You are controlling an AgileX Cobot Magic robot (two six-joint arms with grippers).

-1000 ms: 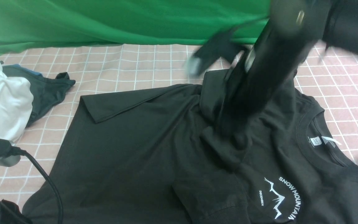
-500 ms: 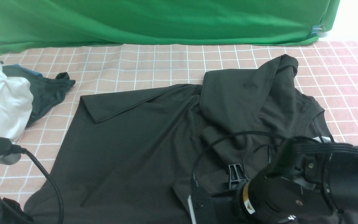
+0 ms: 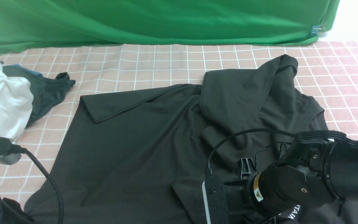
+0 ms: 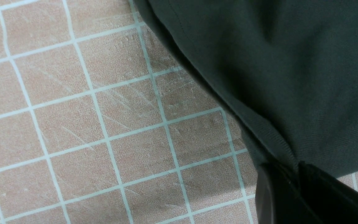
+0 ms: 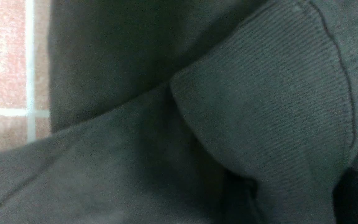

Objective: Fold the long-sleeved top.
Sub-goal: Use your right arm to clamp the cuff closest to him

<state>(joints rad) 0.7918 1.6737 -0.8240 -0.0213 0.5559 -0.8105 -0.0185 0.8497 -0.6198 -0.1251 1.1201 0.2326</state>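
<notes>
The long-sleeved top (image 3: pixel 135 140) lies spread on the checked tablecloth (image 3: pixel 166 65), black, with its far sleeve (image 3: pixel 244 90) folded over the chest. My right arm's wrist (image 3: pixel 291 186) hangs low over the top's near right part and hides the chest print. In the right wrist view my right gripper (image 5: pixel 294 186) is open, its fingers either side of a ribbed cuff (image 5: pixel 259 102). In the left wrist view my left gripper (image 4: pixel 294 163) is shut on the top's ribbed edge (image 4: pixel 275 140) well above the tablecloth (image 4: pixel 104 124).
A white garment (image 3: pixel 2 99) and a smaller dark cloth with a blue edge (image 3: pixel 45 90) lie at the far left. A green backdrop (image 3: pixel 135 21) hangs along the table's far side. My left arm's cable (image 3: pixel 47 183) loops at the near left.
My right arm, raised at the back right a second ago, has swung down to the near right, over the cuff. The left has not moved.
</notes>
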